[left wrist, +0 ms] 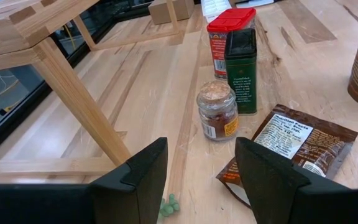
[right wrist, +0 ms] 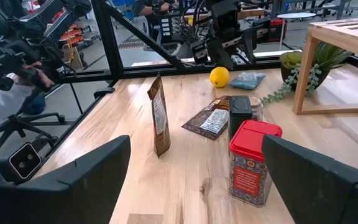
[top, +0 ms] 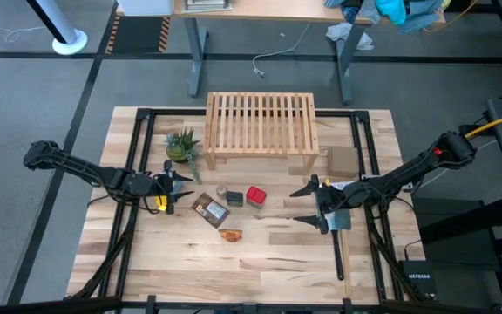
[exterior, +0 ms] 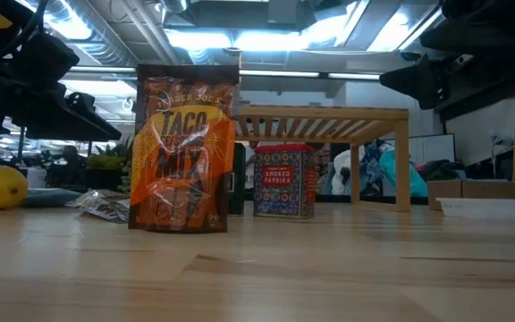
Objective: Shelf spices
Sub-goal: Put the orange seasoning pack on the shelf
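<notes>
five spices are seen near the middle of the table (top: 260, 270), in front of the shelf (top: 261, 122), which stands at the far edge with nothing on its top. one red tin (exterior: 284, 182) stands up, and "smoked paprika" can be read on it. one dark box (left wrist: 240, 70) stands just beside it, and one tiny jar (left wrist: 217, 111) is next to the box. two orange packets are counted: one standing packet (exterior: 182, 148) marked "taco mix", and one flat packet (left wrist: 291, 146) lying down. the left gripper (top: 179, 189) is held part open near the left side, holding nothing. the right gripper (top: 301, 205) is held wide open near the right side, holding nothing.
</notes>
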Controlling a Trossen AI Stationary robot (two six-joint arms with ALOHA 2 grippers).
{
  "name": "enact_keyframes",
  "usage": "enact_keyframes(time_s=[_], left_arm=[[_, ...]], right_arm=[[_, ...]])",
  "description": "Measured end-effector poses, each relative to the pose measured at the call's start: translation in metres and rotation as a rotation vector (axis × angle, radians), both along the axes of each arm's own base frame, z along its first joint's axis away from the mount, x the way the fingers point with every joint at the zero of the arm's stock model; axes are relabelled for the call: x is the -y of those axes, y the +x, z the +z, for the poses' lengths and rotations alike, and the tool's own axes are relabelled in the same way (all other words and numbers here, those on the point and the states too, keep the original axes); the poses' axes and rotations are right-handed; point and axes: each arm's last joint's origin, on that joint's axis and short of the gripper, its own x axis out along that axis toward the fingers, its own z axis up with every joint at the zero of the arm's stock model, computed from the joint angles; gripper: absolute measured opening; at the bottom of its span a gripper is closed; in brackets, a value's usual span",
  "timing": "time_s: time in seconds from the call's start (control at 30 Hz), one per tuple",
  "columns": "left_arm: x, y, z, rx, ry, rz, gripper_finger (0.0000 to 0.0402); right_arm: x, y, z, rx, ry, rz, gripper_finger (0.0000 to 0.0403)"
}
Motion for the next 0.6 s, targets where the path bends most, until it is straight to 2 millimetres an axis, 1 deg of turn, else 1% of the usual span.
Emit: enact_keyframes(time_s=[0.1, 0.2, 0.27, 0.43, 0.53, 0.6], left_arm=[[0.0000, 0.0000, 0.0000, -0.002, 0.010, -0.004, 0.0182], [0.0001, 0.0004, 0.0006, 0.020, -0.026, 0.007, 0.0182], [0.0003, 0.0011, 0.0025, 0.057, -0.096, 0.030, 0.0182], [0.0003, 0.0012, 0.0030, 0.120, -0.347, 0.116, 0.0182], [0.0007, 0.0013, 0.0029, 0.128, -0.405, 0.123, 0.0182], [0.0022, 0.0015, 0.0026, 0.113, -0.432, 0.079, 0.0182]], right_arm=[[0.0000, 0.0000, -0.0001, -0.004, 0.017, -0.002, 0.0367], [0.0000, 0.0000, -0.0008, -0.014, 0.030, -0.005, 0.0367], [0.0000, 0.0000, -0.0008, -0.013, 0.031, -0.005, 0.0367], [0.0000, 0.0000, -0.0007, -0.013, 0.032, -0.005, 0.0367], [0.0000, 0.0000, -0.0008, -0.016, 0.054, -0.008, 0.0367], [0.0000, 0.0000, -0.0008, -0.018, 0.071, -0.011, 0.0367]])
